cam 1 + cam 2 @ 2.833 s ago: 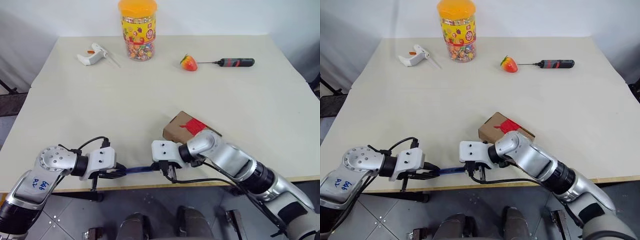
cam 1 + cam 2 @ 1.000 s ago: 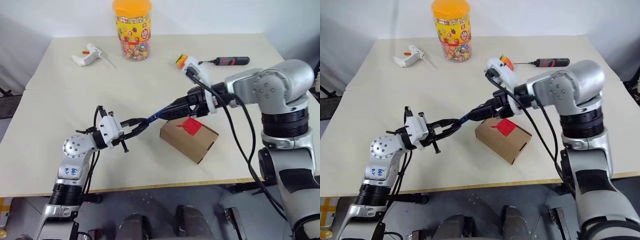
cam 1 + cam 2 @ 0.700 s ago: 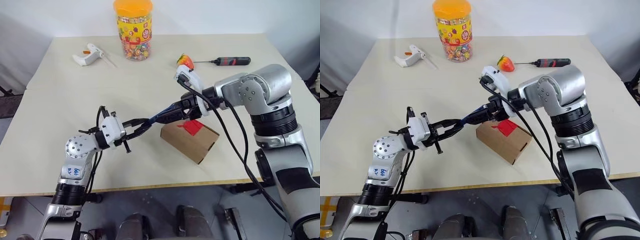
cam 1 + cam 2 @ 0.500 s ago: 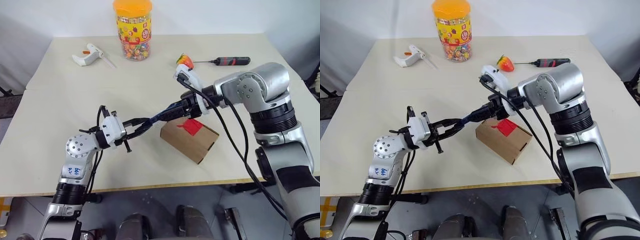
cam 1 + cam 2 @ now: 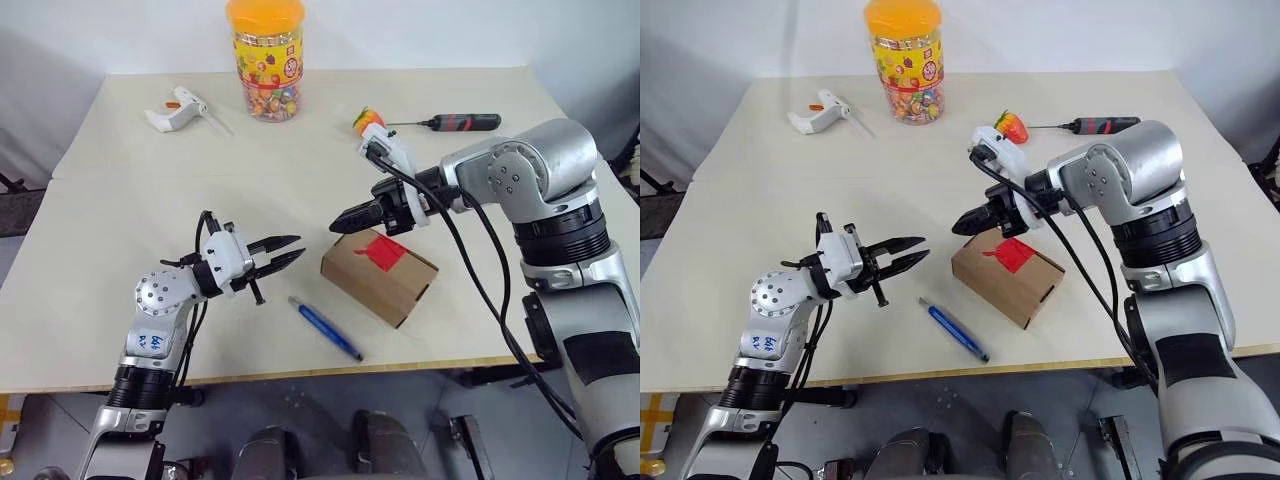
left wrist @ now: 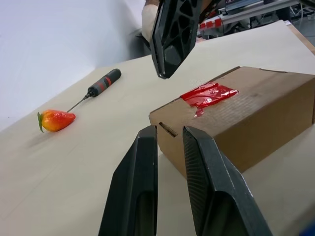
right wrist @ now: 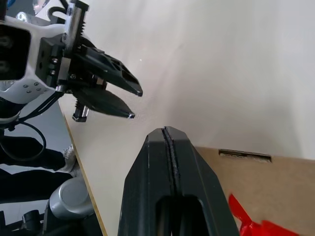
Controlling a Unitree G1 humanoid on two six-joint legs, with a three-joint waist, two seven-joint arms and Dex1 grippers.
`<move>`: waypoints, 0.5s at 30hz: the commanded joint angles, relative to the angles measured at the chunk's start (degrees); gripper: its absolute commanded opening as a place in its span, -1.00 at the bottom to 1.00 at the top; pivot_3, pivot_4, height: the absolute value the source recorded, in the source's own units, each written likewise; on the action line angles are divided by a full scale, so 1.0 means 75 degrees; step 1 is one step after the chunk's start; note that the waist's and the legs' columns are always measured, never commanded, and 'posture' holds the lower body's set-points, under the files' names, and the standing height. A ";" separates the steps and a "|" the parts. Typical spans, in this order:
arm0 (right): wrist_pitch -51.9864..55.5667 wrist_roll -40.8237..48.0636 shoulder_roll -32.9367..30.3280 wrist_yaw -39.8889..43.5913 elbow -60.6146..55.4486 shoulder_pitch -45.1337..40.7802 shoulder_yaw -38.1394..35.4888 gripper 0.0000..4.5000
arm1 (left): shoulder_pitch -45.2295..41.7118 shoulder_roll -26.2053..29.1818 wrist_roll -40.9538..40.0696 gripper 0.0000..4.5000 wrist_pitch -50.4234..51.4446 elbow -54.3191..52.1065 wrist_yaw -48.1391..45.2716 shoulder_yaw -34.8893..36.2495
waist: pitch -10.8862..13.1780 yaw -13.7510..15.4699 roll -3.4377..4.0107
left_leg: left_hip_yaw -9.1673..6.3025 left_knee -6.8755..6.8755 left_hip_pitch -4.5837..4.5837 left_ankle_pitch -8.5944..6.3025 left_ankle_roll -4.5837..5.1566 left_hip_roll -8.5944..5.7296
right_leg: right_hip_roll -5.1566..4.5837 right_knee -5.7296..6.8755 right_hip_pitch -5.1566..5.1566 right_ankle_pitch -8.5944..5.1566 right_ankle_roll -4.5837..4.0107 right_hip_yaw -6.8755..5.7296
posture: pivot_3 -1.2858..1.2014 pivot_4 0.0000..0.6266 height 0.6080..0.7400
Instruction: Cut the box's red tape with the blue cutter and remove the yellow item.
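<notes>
The blue cutter [image 5: 325,328] lies flat on the table near the front edge, with neither gripper touching it. Just behind it and to the right sits the brown box [image 5: 395,285], its red tape [image 5: 383,250] unbroken across the flap seam. My left gripper [image 5: 298,247] hovers left of the box, open a little and empty. My right gripper [image 5: 340,225] hangs shut and empty just above the box's far left corner, pointing toward the left gripper. The yellow item is hidden.
At the back of the table stand an orange-lidded candy jar [image 5: 264,58], a white pistol-shaped tool [image 5: 178,105], a strawberry [image 5: 366,120] and a black-and-red screwdriver [image 5: 455,122]. The cutter lies close to the table's front edge [image 5: 300,372].
The cutter, spanned in the air between both grippers before, has dropped onto the table. The right gripper's fingers have closed on nothing. Both arms have shifted.
</notes>
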 commanded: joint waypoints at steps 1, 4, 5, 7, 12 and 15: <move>-0.0183 0.0086 -0.0319 0.0016 -0.0448 -0.0012 -0.0461 -0.99 | -0.0070 0.0061 -0.0106 -0.63 0.0075 -0.0100 0.0096 0.0079 | 0.0000 0.0001 0.0000 | 0.0000 0.0000 0.0000 0.0000 0.0000 0.0000 | 0.0000 0.0000 0.0000 0.0000 0.0000 0.0000 | 0.03 -0.52 1.00; -0.0403 0.0132 -0.0760 0.0088 -0.0990 0.0304 -0.0688 -0.99 | 0.0077 0.0219 -0.0201 -0.63 0.0375 -0.0286 0.0096 0.0173 | 0.0000 0.0028 -0.0001 | -0.0006 0.0001 -0.0003 0.0000 0.0000 -0.0003 | -0.0003 0.0000 0.0000 0.0000 0.0000 -0.0002 | 0.03 -0.52 1.00; -0.0461 0.0117 -0.0903 0.0099 -0.1166 0.0428 -0.0683 -0.99 | 0.0128 0.0267 -0.0208 -0.63 0.0447 -0.0321 0.0072 0.0176 | 0.0000 0.0036 -0.0001 | -0.0009 0.0000 -0.0004 0.0000 0.0001 -0.0005 | -0.0006 0.0000 0.0001 0.0000 0.0000 -0.0003 | 0.03 -0.52 1.00; -0.1006 -0.0006 -0.1124 0.0061 -0.1538 0.0810 -0.0838 -0.99 | 0.0226 0.0398 -0.0289 -0.63 0.0674 -0.0412 -0.0066 0.0145 | 0.0000 0.0026 -0.0002 | -0.0015 0.0000 -0.0004 -0.0001 0.0001 -0.0005 | -0.0008 -0.0001 0.0004 0.0000 0.0000 -0.0007 | 0.03 -0.52 1.00; -0.1797 -0.0202 -0.1531 0.0000 -0.2172 0.1495 -0.0995 -0.99 | 0.0364 0.0645 -0.0466 -0.63 0.1072 -0.0666 -0.0413 0.0050 | 0.0000 0.0017 -0.0002 | -0.0008 -0.0001 -0.0004 0.0000 0.0001 -0.0003 | -0.0006 -0.0003 0.0002 0.0000 0.0000 -0.0007 | 0.03 -0.52 1.00; -0.2121 0.0123 -0.2333 0.0591 -0.3029 0.2430 -0.1401 -0.85 | 0.0495 0.1007 -0.0786 -0.46 0.1847 -0.1002 -0.1016 -0.0149 | 0.0001 0.0059 -0.0004 | -0.0006 -0.0001 -0.0003 0.0000 0.0000 0.0000 | -0.0005 -0.0006 0.0002 0.0000 0.0000 -0.0006 | 0.03 -0.52 1.00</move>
